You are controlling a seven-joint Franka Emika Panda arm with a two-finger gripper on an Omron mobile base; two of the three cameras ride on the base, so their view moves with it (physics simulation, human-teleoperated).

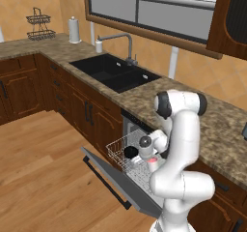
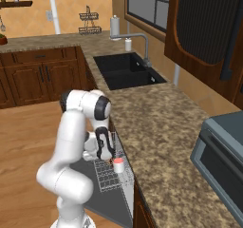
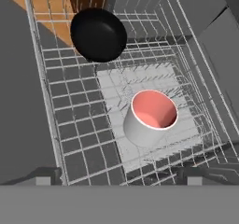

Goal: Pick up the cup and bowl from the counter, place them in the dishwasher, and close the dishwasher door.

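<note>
The white cup (image 3: 149, 118) with its pinkish-red inside stands upright in the dishwasher's white wire rack (image 3: 70, 125), just below my gripper (image 3: 121, 176). The gripper is open, its fingertips (image 3: 46, 176) wide apart and touching nothing. Farther along the same rack sits the black bowl (image 3: 98, 34). From the left base camera, the gripper (image 1: 148, 156) hangs over the pulled-out rack (image 1: 116, 151), with the cup (image 1: 152, 164) under it and the bowl (image 1: 130, 152) to its left. The grey dishwasher door (image 1: 111, 178) lies dropped open below the counter (image 1: 144, 98). The cup (image 2: 118, 165) also shows beside the gripper (image 2: 111, 156).
A black double sink (image 1: 113, 71) with a faucet (image 1: 126, 42) is set in the counter to the left. A paper towel roll (image 1: 74, 29) and a white dispenser (image 1: 98, 45) stand behind it. A grey appliance (image 2: 223, 151) sits at the right. Wooden floor (image 1: 43, 178) spreads before the door.
</note>
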